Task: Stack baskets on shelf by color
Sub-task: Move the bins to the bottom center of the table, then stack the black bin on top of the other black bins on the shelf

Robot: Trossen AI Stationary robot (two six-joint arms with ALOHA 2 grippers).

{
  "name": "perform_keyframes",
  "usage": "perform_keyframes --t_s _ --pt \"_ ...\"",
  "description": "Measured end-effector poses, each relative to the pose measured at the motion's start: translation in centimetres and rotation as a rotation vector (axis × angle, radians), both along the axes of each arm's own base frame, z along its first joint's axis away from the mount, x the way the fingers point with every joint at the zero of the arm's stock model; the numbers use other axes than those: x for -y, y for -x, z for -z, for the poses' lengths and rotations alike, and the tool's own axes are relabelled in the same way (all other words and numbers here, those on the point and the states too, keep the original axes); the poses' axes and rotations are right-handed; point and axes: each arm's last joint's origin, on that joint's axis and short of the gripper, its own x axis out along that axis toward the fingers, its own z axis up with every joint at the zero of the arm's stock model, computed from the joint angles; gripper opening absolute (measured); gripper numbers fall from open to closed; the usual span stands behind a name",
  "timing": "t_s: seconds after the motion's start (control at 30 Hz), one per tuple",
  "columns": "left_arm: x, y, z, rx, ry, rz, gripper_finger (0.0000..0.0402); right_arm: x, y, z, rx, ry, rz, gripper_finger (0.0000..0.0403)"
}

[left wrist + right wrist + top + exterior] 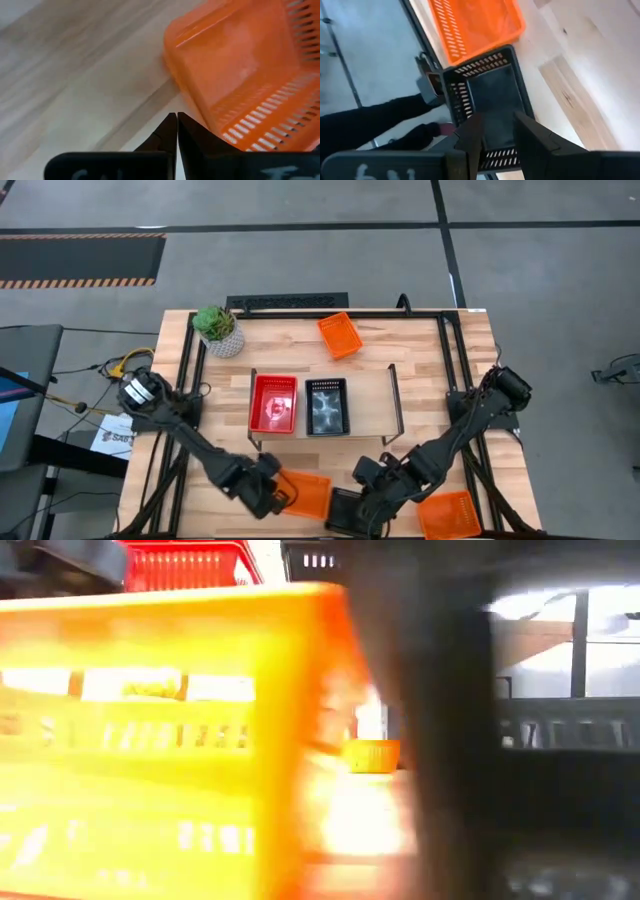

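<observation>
On the shelf (370, 405) sit a red basket (273, 402) and a black basket (326, 406). One orange basket (339, 335) lies near the table's far edge. At the near edge lie an orange basket (308, 495), a black basket (343, 512) and another orange basket (450, 515). My left gripper (173, 120) is shut and low, just left of the near-left orange basket (240, 75). My right gripper (498, 125) hovers open above the near black basket (492, 95), with nothing between its fingers. My left gripper comes down slanting, its shut fingertips (170, 125) beside a lower corner of the orange basket's outer wall (187, 102). I cannot tell whether they touch it.
A white pot with a green plant (218, 330) stands at the far left corner. The shelf's right third (372, 395) is bare wood. The three near baskets lie side by side close to the table's front edge, with black frame bars (455, 370) along the table's sides.
</observation>
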Motion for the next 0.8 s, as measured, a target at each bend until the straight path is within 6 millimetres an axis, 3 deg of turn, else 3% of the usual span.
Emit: perform_keyframes --t_s 0.13,0.37,0.53,0.63,0.8 --pt "-1.2 -2.0 -0.3 0.071 0.007 0.021 0.0 0.2 0.7 0.3 -0.061 0.046 -0.002 0.0131" --pt "-2.1 -2.9 -1.4 0.103 0.071 0.059 0.0 -0.1 3.0 1.0 -0.199 0.154 -0.027 0.0154" --pt "-1.4 -1.0 -3.7 0.11 0.121 0.082 0.0 -1.0 4.0 1.0 -0.204 0.169 -0.073 0.0214" --pt "-0.9 0.4 -5.7 0.156 0.154 0.069 0.0 -1.2 4.4 2.1 -0.212 0.179 -0.084 0.0243" --pt "-0.5 2.8 -8.9 0.259 0.188 0.051 0.0 -1.3 4.5 4.7 -0.212 0.154 -0.189 0.0248"
